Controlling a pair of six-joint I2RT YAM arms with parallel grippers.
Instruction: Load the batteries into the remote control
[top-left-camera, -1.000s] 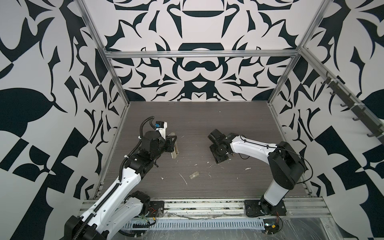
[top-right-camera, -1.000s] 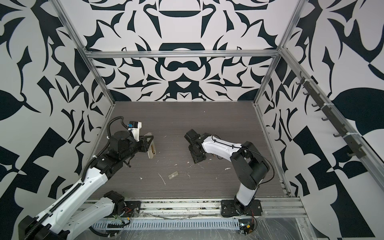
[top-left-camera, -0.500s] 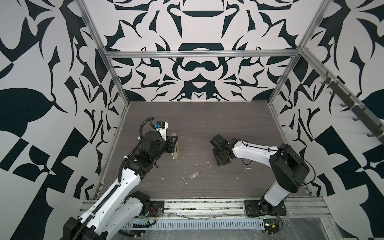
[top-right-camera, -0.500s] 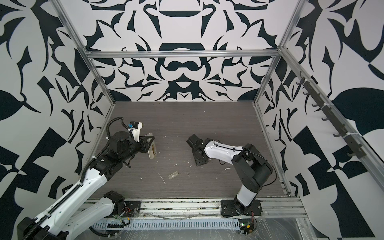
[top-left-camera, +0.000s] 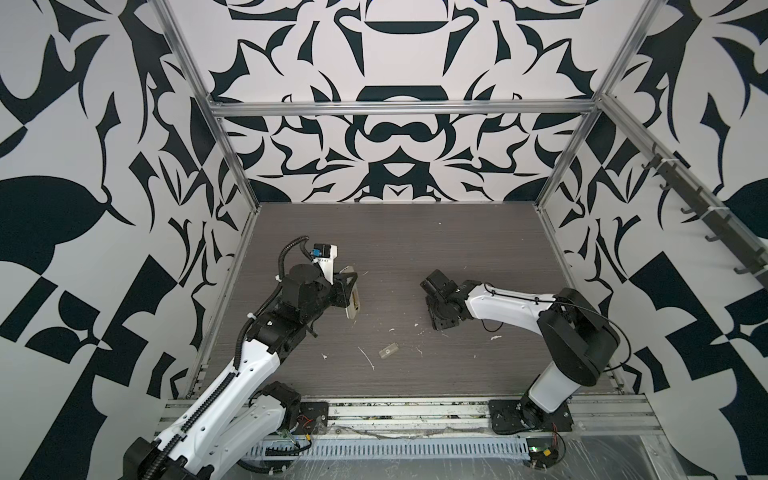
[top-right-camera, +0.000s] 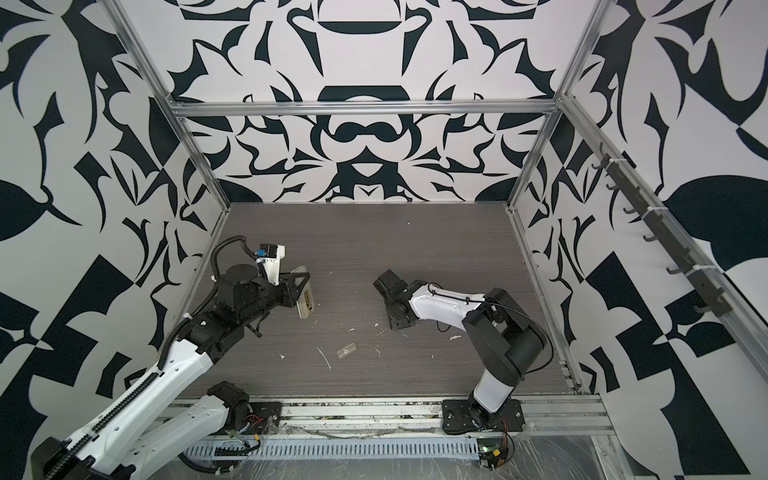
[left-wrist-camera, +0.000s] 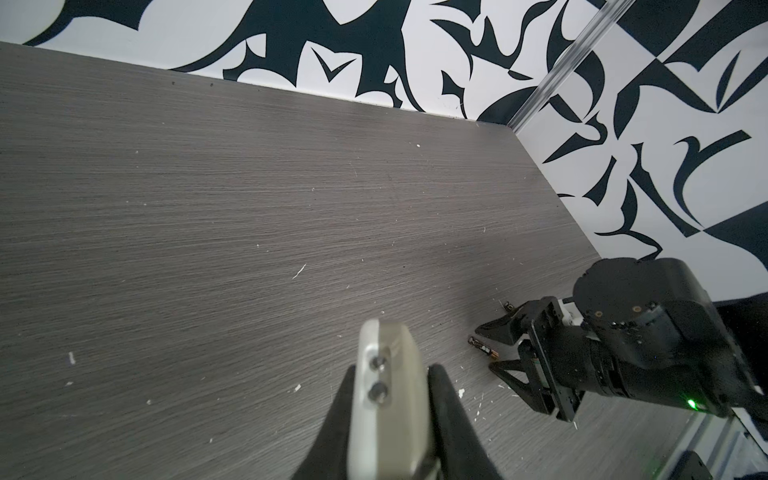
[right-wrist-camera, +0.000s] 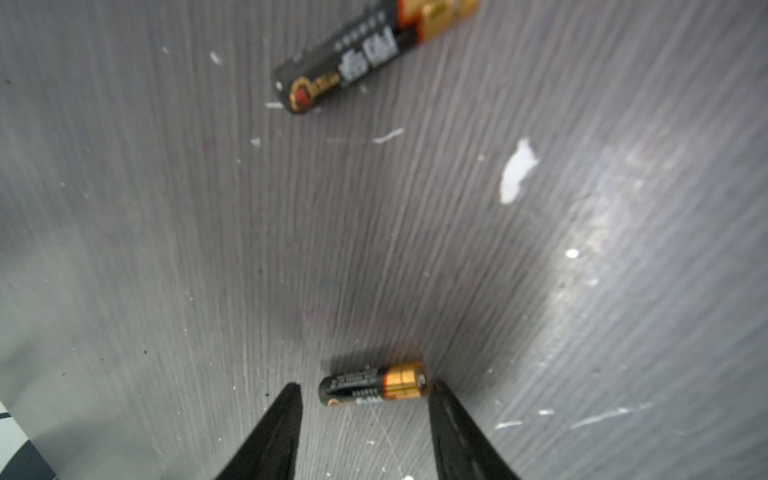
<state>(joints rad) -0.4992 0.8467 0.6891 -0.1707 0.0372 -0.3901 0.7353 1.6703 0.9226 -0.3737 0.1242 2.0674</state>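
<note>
- Right gripper (right-wrist-camera: 365, 385) has sunk nearer the table (top-left-camera: 415, 249) and its jaws have narrowed. They stand apart on either side of a battery (right-wrist-camera: 372, 388) lying flat, not clamping it.
- Left gripper (left-wrist-camera: 392, 372) is unmoved, clamped on the remote (top-left-camera: 353, 301), which is on edge above the table.
- Second battery (right-wrist-camera: 365, 54) lies nearby.

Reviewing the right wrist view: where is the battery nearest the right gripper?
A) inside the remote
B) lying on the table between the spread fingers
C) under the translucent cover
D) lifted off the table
B: the battery lies flat on the table between the right gripper's spread fingers.
</note>
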